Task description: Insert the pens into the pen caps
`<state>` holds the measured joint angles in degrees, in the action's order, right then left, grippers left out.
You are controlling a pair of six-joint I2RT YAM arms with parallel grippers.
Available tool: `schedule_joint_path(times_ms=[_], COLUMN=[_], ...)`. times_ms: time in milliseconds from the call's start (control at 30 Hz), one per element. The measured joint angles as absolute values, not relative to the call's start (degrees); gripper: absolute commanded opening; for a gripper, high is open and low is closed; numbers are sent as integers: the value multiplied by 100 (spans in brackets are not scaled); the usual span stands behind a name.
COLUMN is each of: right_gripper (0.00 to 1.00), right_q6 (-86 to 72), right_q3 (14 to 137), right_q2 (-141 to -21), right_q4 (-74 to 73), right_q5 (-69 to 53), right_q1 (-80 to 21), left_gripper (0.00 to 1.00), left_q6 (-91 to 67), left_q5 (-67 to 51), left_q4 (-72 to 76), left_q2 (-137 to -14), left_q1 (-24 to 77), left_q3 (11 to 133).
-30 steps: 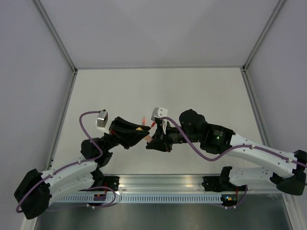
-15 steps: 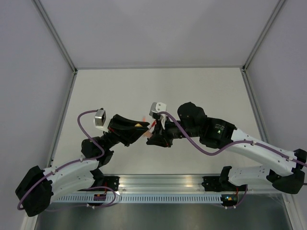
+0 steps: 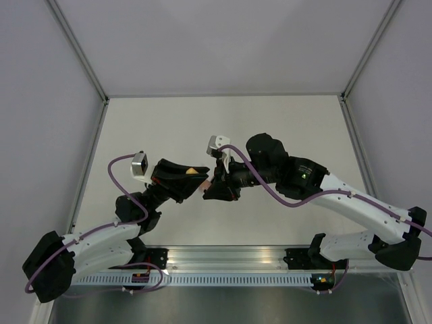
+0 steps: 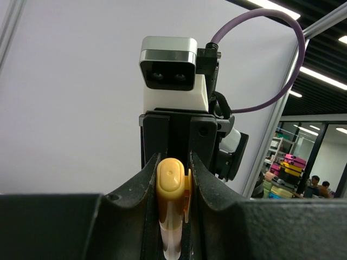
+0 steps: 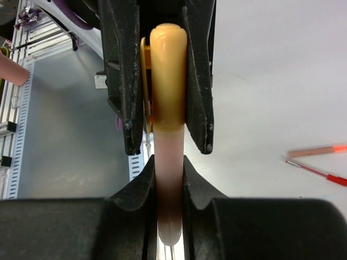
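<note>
left gripper (image 4: 173, 162) was clamped on the orange cap (image 5: 168, 76), its two black fingers pressed flat against the cap's sides, while the right gripper (image 5: 168, 170) was closed on the pale pink pen (image 5: 169, 206) just below the cap's mouth. the two arms met nose to nose in the air above the white table (image 3: 270, 128). pen and cap were lined up along one axis, with the pen's end already inside the cap; how deep it sat could not be told. a spare pink pen (image 5: 317, 150) and a thin red pen (image 5: 320, 174) lay side by side on the table, well apart from the grippers. by its look, the held pen was light, stiff, smooth plastic, more likely to slide lengthwise through the pads under a push than to bend. a hold close to the cap's mouth suited it, keeping the free length short. the cap looked thin-walled and just as slick. a grip on its closed half, clear of the clip (image 5: 145, 81) and the open rim, seemed safest, since a squeeze at the rim could pinch the pen's way in.
</note>
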<state>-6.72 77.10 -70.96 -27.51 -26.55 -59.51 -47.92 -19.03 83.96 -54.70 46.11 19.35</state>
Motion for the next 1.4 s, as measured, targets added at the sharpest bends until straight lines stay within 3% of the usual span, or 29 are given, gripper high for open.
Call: schedule_joint_path(times_ms=[133, 167, 267, 367, 467, 700, 900, 1267, 1400], right_gripper=[0, 0, 0, 0, 0, 0, 0, 2, 10], right_q6=[-725, -735, -757, -794, -882, -1514, -2338, -3557, -3830], right_q3=[7631, 7542, 7120, 6676, 6344, 4657, 3304, 3787, 4278], right_q2=[-7089, -7057, -6855, -6545, -6246, -5247, -5277, -8208, -8919], right_q4=[-2571, -2405, -1732, -1297, -1111, -580, -464, -292, -202], right_q5=[-2818, -2838, -2751, -2580, -2469, -1608, -333, 497, 467], right_q1=[-5942, -5946, -5931, -5815, -5671, -5345, -4984, -4464, -4421], left_gripper=[23, 42, 70, 89, 100, 100, 100, 100, 100], left_q6=[-4672, -4569, -4300, -4073, -3898, -3450, -3057, -2886, -2790], left_q5=[-1850, -1815, -1861, -1942, -1953, -1619, -537, 1133, 1588], left_q4=[7603, 7170, 5806, 4624, 3830, 2305, 1500, 617, 449], left_q2=[-4947, -4733, -4331, -4217, -4093, -3511, -3420, -3428, -3061], left_q1=[4652, 4665, 4777, 4853, 4864, 4864, 4869, 4869, 4869], left_q3=[2023, 2110, 2508, 2976, 3159, 3227, 3070, 2473, 2458])
